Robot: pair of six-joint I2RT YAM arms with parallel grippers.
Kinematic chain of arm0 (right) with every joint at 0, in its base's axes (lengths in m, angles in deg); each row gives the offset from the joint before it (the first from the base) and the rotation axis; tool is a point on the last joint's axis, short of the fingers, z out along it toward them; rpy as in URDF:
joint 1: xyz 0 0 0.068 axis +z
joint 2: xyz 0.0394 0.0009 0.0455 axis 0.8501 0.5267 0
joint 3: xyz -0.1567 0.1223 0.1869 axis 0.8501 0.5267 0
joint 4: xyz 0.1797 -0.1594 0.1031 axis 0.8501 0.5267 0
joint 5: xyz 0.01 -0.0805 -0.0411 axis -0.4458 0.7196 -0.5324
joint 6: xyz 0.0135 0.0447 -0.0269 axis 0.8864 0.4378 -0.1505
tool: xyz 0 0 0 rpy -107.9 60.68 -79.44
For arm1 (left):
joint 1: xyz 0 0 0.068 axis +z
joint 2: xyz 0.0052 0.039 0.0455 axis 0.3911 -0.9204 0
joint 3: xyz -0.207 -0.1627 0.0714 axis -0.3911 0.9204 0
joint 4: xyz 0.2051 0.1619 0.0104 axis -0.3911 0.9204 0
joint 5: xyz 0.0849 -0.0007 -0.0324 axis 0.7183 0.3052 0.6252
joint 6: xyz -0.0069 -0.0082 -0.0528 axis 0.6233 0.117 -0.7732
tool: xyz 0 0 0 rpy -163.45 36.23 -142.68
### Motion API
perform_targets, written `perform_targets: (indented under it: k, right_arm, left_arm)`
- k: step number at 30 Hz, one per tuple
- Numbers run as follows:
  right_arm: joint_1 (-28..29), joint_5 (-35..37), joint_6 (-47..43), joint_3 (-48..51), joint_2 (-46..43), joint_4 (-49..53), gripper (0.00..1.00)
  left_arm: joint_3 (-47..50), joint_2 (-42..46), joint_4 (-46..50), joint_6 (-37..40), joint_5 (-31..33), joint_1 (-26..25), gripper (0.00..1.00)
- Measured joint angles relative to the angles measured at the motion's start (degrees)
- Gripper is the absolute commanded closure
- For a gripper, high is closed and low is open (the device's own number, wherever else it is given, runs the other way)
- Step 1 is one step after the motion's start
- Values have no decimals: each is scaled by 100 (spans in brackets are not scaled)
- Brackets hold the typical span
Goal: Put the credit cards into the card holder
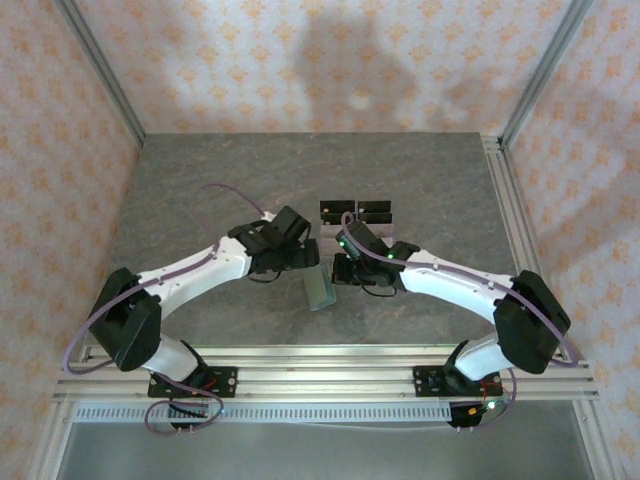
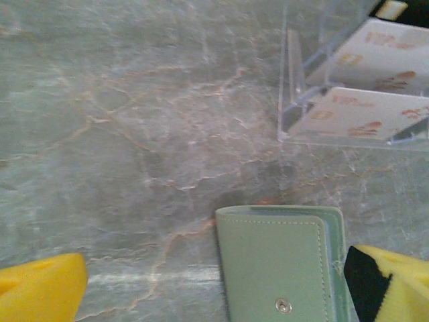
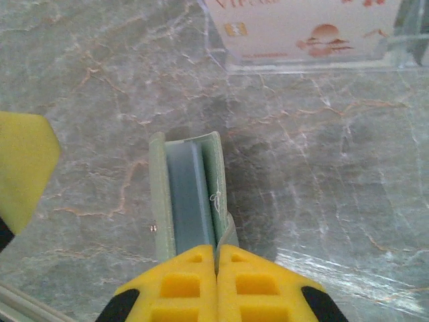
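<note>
The sage-green card holder (image 1: 320, 288) is held up above the table between both arms. Its snap cover (image 2: 275, 268) faces the left wrist camera. My right gripper (image 3: 216, 258) is shut on a thin flap at the card holder's (image 3: 188, 194) near end. My left gripper (image 2: 214, 275) is wide open, one yellow finger (image 2: 40, 288) far left of the holder and the other (image 2: 395, 282) close by its right edge. Pale credit cards (image 2: 375, 43) (image 3: 301, 27) lean in the clear tiered stand (image 1: 355, 214) just beyond the holder.
The grey marble table (image 1: 200, 200) has open room to the left and back. An aluminium frame rail (image 1: 505, 210) runs along the right side and patterned walls close the back. My left gripper's yellow finger (image 3: 23, 168) shows at the left in the right wrist view.
</note>
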Motion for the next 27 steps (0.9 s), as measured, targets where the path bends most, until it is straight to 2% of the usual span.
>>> perform_targets:
  k: [27]
  right_arm:
    - [0,46,42,96,-398,-11,100]
  left_arm:
    - [11,-527,-573,-243,-264,-273,0]
